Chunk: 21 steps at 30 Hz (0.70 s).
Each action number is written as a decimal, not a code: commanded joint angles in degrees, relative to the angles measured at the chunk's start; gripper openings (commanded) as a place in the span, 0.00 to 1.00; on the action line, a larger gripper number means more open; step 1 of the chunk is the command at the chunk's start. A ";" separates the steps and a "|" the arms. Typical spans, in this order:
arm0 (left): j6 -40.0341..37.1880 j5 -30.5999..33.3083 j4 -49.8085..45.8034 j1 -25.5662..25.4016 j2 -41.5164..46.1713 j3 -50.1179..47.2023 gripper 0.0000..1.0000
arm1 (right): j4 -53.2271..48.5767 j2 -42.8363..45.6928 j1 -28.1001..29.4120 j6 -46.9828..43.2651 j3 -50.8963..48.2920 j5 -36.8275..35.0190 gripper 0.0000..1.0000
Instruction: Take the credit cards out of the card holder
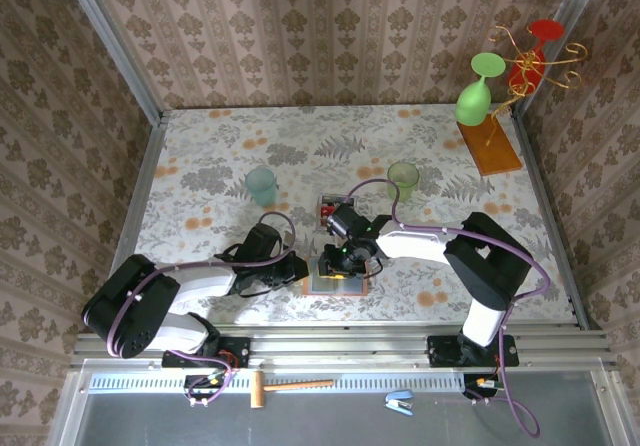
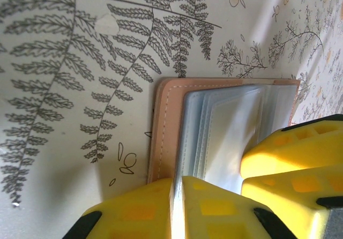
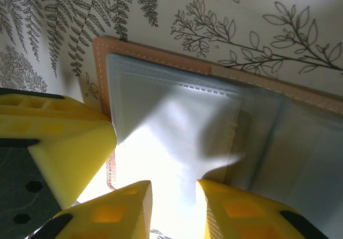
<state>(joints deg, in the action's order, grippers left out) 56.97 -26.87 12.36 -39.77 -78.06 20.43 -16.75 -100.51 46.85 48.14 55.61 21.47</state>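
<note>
The tan card holder (image 1: 338, 284) lies open on the table near the front centre, its grey-blue pockets (image 2: 225, 121) facing up. My left gripper (image 2: 178, 181) is shut on the edge of a thin pocket leaf at the holder's left side (image 1: 306, 270). My right gripper (image 3: 174, 189) hovers over a pale pocket (image 3: 177, 116) from the other side (image 1: 346, 258), its jaws apart with nothing clearly between them. Glare hides whether that pocket holds a card. Just behind the holder a small clear box (image 1: 328, 208) seems to have red credit cards in it.
Two pale green cups (image 1: 261, 184) (image 1: 403, 178) stand behind the holder. At the back right, a wooden stand (image 1: 490, 144) carries a green glass (image 1: 478, 94) and a red glass (image 1: 530, 61). Patterned walls close the table on three sides.
</note>
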 commanded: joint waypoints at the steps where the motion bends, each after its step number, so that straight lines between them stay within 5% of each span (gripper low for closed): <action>1: 0.06 -0.29 -1.11 0.09 -0.86 -1.27 0.13 | -0.91 0.59 -0.66 -0.34 -1.81 -0.68 0.29; 21: -0.31 -0.21 -4.67 0.28 1.10 0.59 0.14 | 13.95 3.41 -4.09 3.25 -11.09 5.96 0.27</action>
<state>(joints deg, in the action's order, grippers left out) 56.97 -27.18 12.01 -39.68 -77.89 20.29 -5.10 -97.62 43.42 49.91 46.89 26.65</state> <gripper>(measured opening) 0.136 0.275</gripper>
